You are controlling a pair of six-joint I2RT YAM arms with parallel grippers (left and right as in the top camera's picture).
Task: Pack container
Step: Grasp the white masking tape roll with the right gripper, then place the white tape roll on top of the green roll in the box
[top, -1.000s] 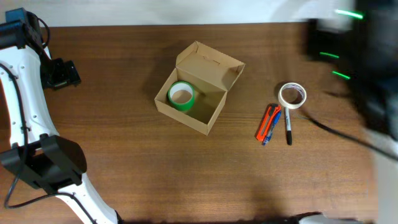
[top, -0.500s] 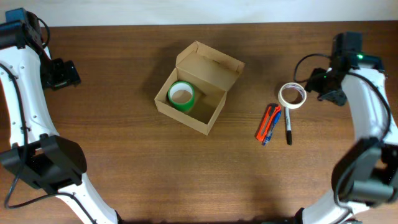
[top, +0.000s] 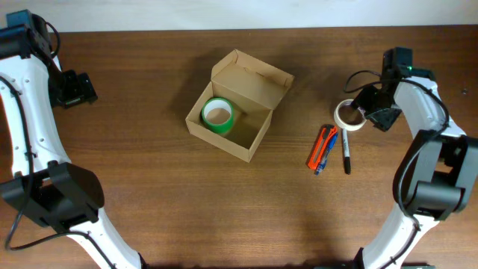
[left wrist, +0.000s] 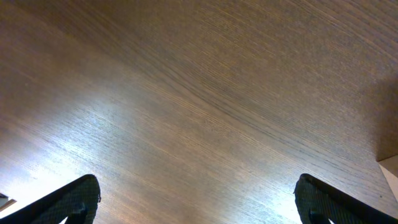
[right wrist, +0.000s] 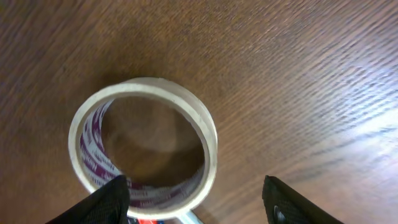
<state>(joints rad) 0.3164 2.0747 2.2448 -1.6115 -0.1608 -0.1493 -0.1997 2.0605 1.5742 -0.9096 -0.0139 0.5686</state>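
The tan cardboard container (top: pixel 231 112) stands open mid-table with its flap lid up at the back; a green tape roll (top: pixel 218 115) lies inside at its left end. A white tape roll (top: pixel 349 116) lies flat to its right; it also shows in the right wrist view (right wrist: pixel 143 146). My right gripper (top: pixel 366 110) is open just over the roll's right rim, one finger above the roll's hole, the other outside it (right wrist: pixel 196 199). My left gripper (top: pixel 72 88) is open and empty at the far left, over bare wood (left wrist: pixel 198 202).
An orange cutter, a blue pen and a black marker (top: pixel 346 153) lie side by side just below the white roll. The table's back edge runs along the top of the overhead view. A black cable loops over the right arm.
My right arm has swung in from the far right edge and come down to the white tape roll. The left arm, container and other items have not moved.
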